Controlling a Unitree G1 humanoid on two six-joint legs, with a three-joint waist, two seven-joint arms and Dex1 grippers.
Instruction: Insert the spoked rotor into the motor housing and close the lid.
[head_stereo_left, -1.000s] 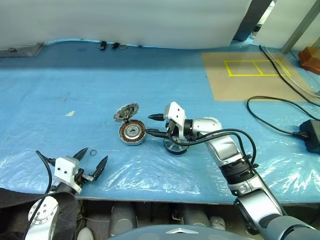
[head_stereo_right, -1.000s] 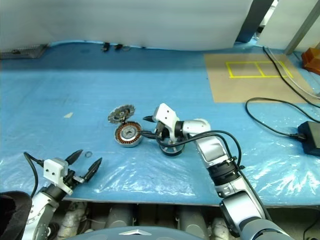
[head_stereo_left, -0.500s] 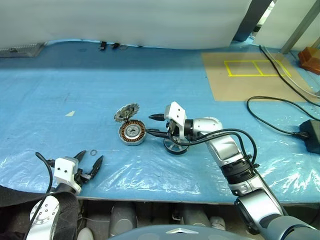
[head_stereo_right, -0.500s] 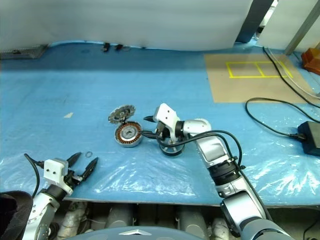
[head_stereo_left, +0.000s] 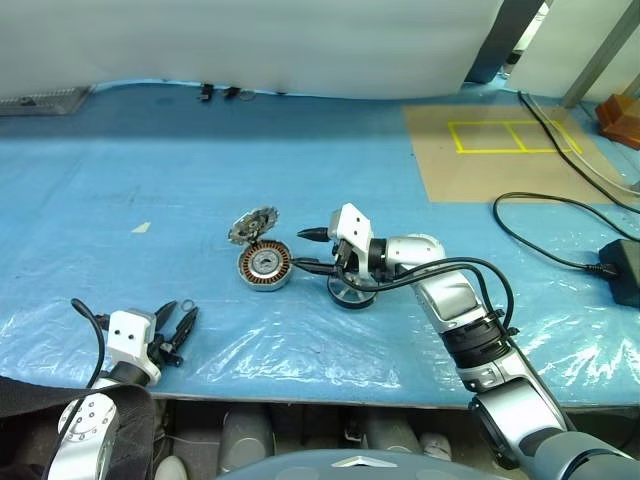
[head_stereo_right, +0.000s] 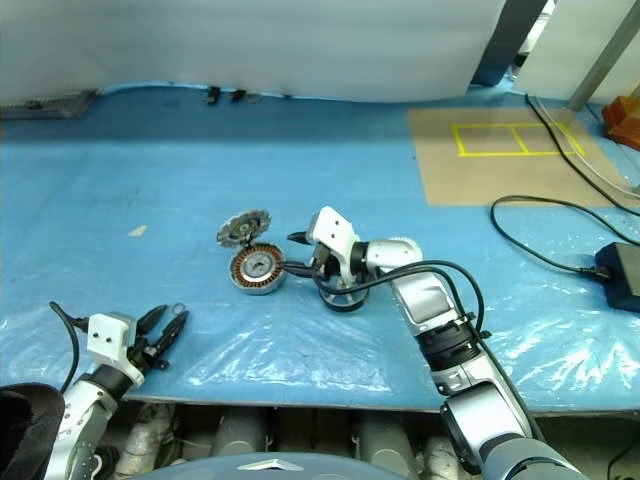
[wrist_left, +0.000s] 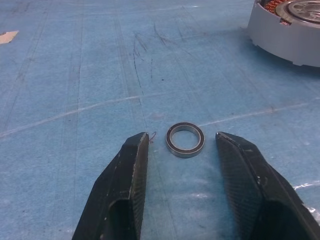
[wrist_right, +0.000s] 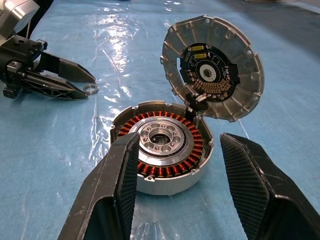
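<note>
Blue plastic sheeting covers the desk (head_stereo_left: 150, 160). My left claw (head_stereo_left: 178, 318) is closing, its tips either side of one small dark-rimmed metal ring (wrist_left: 185, 140), touching neither. I judge the pinch should stay centred and low, or the ring may skid. My right claw (head_stereo_left: 304, 249), released and empty, faces one silver copper-wound motor housing (wrist_right: 165, 182) with its one grey slotted lid (wrist_right: 212, 67) raised behind. One black-rimmed spoked rotor (head_stereo_left: 352, 294) lies beneath my right wrist.
</note>
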